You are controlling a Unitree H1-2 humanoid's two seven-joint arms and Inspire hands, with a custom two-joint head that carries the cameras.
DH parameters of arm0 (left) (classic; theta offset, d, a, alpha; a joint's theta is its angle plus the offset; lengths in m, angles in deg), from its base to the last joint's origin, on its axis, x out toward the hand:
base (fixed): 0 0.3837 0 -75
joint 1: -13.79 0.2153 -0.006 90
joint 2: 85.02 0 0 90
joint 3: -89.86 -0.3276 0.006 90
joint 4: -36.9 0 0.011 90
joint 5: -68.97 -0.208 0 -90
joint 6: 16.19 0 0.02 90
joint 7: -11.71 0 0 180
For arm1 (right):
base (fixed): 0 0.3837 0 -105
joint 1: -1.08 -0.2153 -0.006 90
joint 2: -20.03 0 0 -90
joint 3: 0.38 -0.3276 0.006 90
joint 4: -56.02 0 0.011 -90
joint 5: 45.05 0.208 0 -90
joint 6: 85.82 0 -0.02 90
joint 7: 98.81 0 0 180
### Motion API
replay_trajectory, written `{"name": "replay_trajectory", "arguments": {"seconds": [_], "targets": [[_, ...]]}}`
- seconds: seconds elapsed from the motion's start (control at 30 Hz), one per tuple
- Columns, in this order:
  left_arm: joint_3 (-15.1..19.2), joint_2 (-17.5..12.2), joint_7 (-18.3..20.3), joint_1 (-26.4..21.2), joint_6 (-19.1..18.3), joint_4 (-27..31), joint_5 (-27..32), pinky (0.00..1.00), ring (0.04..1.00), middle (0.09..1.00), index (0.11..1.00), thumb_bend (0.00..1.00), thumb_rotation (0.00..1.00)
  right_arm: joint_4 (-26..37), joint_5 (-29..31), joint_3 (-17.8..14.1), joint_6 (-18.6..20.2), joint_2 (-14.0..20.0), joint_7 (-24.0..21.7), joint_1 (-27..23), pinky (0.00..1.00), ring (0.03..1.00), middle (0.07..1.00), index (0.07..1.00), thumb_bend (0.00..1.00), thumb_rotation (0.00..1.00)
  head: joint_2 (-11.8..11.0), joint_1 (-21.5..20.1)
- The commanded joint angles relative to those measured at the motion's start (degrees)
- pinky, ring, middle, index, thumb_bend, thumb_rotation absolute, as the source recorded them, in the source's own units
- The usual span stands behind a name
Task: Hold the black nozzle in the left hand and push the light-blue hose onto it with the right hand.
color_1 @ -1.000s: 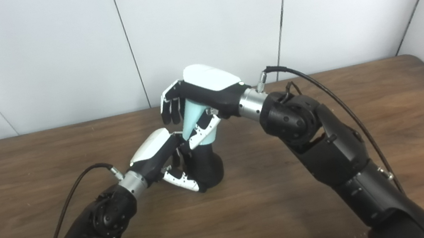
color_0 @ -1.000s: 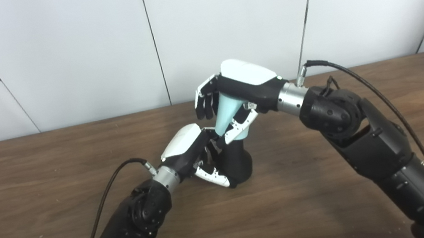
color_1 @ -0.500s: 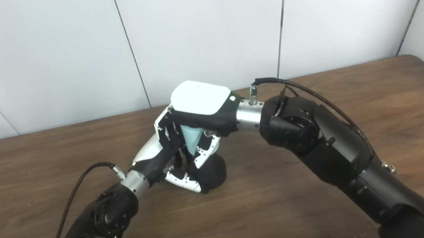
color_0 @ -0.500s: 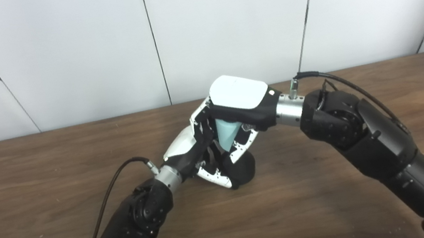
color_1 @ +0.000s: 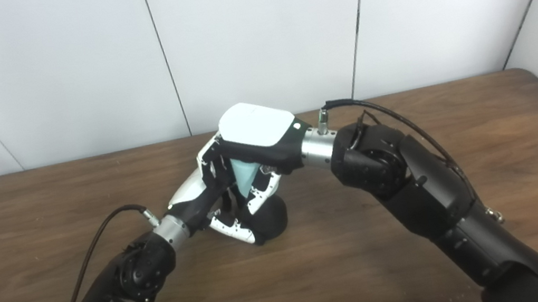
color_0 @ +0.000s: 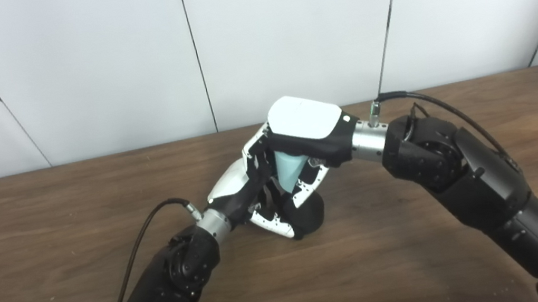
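My left hand (color_0: 245, 189) grips the nozzle (color_0: 306, 213) on the desk (color_0: 45, 221) | right hand (color_0: 299, 138) clamps the hose (color_0: 288, 165) above it (joint hidden) | risk: off-axis push tips the nozzle or kinks the hose.

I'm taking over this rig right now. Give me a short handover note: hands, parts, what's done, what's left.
Left hand: shut on the nozzle, whose base rests on the table.
Right hand: shut on the hose, directly above the nozzle, palm down.
Done: both parts gripped, hose lined up over the nozzle and meeting its top.
Left: how far the hose is seated is hidden by the fingers; check, push home if needed, then release.
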Motion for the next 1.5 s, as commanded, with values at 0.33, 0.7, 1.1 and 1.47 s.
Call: {"name": "replay_trajectory", "arguments": {"seconds": [0.33,0.7,1.1,1.47], "targets": [[-0.52,-0.70,1.90,0.76,-1.28,-2.34,-1.39,0.43,0.444,0.477,0.483,0.53,0.00,7.48,-9.35,-5.94,16.06,-3.64,1.90,2.17,0.72,0.879,0.974,0.903,0.90,0.17,-0.20,0.03],[-0.88,-0.62,1.76,0.50,-1.07,-2.58,-1.77,0.39,0.439,0.470,0.486,0.53,0.00,8.11,-11.24,-5.55,18.04,-2.67,0.41,0.93,0.94,1.000,1.000,1.000,0.96,0.28,-0.15,-0.14],[-0.85,-0.54,1.58,0.03,-0.30,-3.56,-1.51,0.35,0.413,0.446,0.491,0.53,0.00,11.43,-7.42,-7.54,19.88,0.14,-4.26,-2.09,0.99,1.000,1.000,1.000,1.00,0.35,-0.27,0.07],[-0.21,-0.76,1.61,-0.15,-0.29,-3.91,-0.88,0.55,0.487,0.470,0.487,0.53,0.00,17.47,5.02,-9.26,23.25,8.45,-15.69,-3.87,1.00,1.000,1.000,1.000,1.00,0.38,-0.38,0.39]]}}
